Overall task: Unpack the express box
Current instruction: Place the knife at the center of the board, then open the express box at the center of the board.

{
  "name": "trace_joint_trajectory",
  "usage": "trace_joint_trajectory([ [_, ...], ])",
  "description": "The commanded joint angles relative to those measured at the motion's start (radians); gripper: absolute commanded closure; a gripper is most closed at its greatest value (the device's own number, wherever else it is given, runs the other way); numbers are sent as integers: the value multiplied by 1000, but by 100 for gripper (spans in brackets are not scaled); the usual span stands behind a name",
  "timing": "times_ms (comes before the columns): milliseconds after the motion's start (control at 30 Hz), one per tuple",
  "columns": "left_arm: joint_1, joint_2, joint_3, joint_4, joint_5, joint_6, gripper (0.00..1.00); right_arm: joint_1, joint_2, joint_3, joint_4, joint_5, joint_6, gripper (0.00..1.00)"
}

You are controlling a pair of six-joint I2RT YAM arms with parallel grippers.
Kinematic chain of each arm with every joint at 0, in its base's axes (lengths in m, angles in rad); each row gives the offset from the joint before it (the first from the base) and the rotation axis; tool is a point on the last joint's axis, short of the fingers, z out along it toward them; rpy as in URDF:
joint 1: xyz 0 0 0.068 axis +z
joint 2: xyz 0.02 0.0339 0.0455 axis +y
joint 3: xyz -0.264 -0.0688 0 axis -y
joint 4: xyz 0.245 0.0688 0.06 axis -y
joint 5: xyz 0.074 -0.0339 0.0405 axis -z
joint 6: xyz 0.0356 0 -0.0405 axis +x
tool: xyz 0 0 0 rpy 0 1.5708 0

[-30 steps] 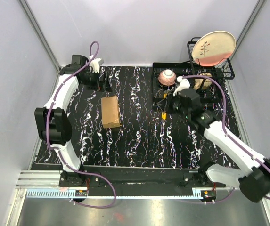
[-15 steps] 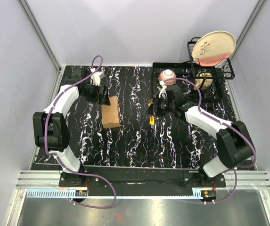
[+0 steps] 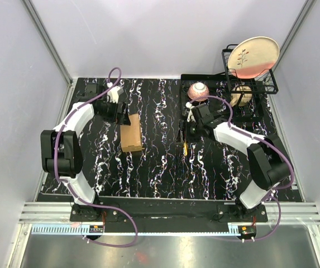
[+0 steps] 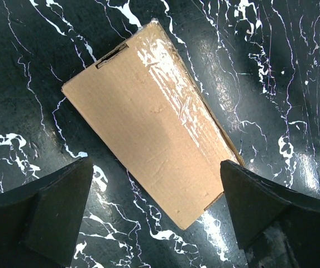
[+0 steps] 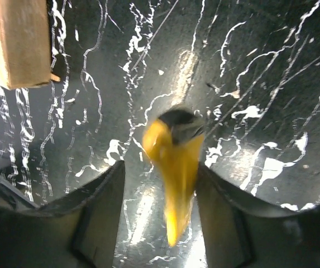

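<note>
The express box (image 3: 130, 133) is a flat brown cardboard box lying closed on the black marbled table, left of centre. In the left wrist view the box (image 4: 148, 128) fills the middle, with clear tape along one edge. My left gripper (image 3: 120, 114) is open and hangs above the box's far end, its fingers (image 4: 53, 212) apart and empty. My right gripper (image 3: 189, 133) is open around a yellow utility knife (image 3: 185, 146) over the table's middle. In the right wrist view the knife (image 5: 176, 162) is blurred between the fingers, and the box (image 5: 17, 39) shows at top left.
A black tray (image 3: 227, 114) lies at the back right with a pink bowl (image 3: 198, 91) on it. A wire dish rack (image 3: 271, 84) behind it holds a round plate (image 3: 253, 56). Grey walls close the table's left, back and right sides.
My right arm carried the knife slightly leftward over the table's middle. My left gripper moved from just behind the box to just above the box's far end.
</note>
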Motion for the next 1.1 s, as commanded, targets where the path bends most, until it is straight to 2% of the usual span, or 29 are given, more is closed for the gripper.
trace_joint_trajectory([
  [0, 5, 12, -20, 62, 44, -6, 1, 22, -4, 67, -44, 82, -64, 37],
  [100, 5, 10, -33, 68, 47, -3, 1, 45, -16, 84, -67, 133, -88, 31],
  [300, 10, -7, -68, 74, 44, 17, 2, 93, -78, 205, -163, 352, -163, 33],
  [400, 21, -8, -91, 93, 51, 20, 6, 96, -76, 255, -63, 242, -122, 34],
  [467, 31, 9, -91, 91, 59, 20, 9, 96, 8, 292, 0, 107, -54, 34],
  [567, 66, 16, -92, 86, 109, 13, 10, 97, 141, 369, 118, -11, 31, 35],
  [600, 73, 18, -91, 90, 120, 13, 10, 97, 164, 377, 204, -23, 45, 34],
  [800, 79, 67, -65, 106, 195, -16, 10, 102, 373, 478, 358, -126, 142, 36],
  [1067, 80, 137, -49, 131, 228, -44, 18, 143, 531, 602, 358, -141, 166, 39],
])
